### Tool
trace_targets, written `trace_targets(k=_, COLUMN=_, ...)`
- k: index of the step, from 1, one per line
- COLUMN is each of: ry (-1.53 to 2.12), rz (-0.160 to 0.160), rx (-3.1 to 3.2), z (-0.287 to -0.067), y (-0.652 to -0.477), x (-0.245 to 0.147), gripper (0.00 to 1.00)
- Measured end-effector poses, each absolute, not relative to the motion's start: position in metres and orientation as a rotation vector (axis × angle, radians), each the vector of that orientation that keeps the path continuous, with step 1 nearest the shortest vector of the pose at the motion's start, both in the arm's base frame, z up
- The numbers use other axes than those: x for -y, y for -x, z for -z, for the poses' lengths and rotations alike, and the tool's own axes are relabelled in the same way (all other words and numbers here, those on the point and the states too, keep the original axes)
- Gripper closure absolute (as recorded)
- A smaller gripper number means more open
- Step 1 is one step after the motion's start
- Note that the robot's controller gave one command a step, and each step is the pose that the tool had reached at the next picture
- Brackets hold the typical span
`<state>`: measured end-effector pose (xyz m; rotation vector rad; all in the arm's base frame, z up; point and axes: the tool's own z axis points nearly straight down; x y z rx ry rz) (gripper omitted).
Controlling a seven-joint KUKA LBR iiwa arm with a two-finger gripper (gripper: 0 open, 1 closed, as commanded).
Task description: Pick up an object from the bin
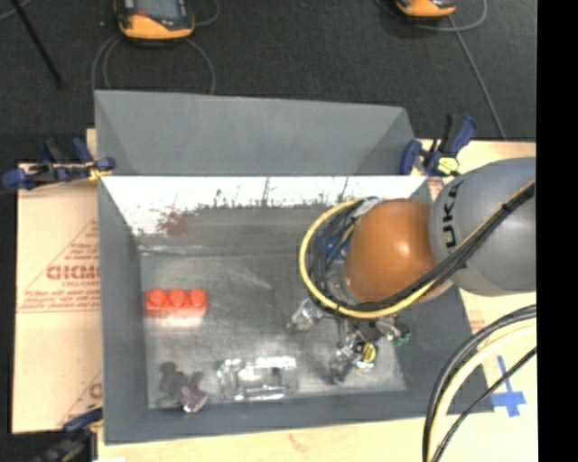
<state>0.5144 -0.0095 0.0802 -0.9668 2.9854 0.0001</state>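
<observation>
Silvery object (257, 377) lies by the near wall of the bin (117, 298), just left of the fingers (343, 363), which hang low under the arm's orange cover (388, 248). You cannot tell whether they are open or closed. A red block (176, 302) sits far left.

You're looking at a robotics lab or test cell, not a home or a shop. An industrial arm (492, 230) marked with maker's lettering reaches into a grey metal bin (117, 307), its wrist under an orange cover (388, 253) and looped with yellow and black cables (305, 257). Beyond the bin, dark carpet (289, 63) carries two orange-and-black devices (155, 20) with thin leads trailing from them.
</observation>
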Motion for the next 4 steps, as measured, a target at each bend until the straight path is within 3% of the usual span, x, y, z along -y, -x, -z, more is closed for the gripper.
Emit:
trace_targets(k=1, ry=0.944, rz=0.0, rx=-2.978, z=-0.074, y=-0.503, x=0.045, gripper=0.0)
trace_targets(k=2, ry=1.117, rz=0.009, rx=-2.929, z=-0.135, y=-0.506, x=0.094, gripper=0.0)
trace_targets(k=3, ry=1.562, rz=0.001, rx=-2.716, z=-0.073, y=-0.51, x=0.114, gripper=0.0)
trace_targets(k=4, ry=1.558, rz=0.007, rx=-2.714, z=-0.075, y=-0.512, x=0.115, gripper=1.0)
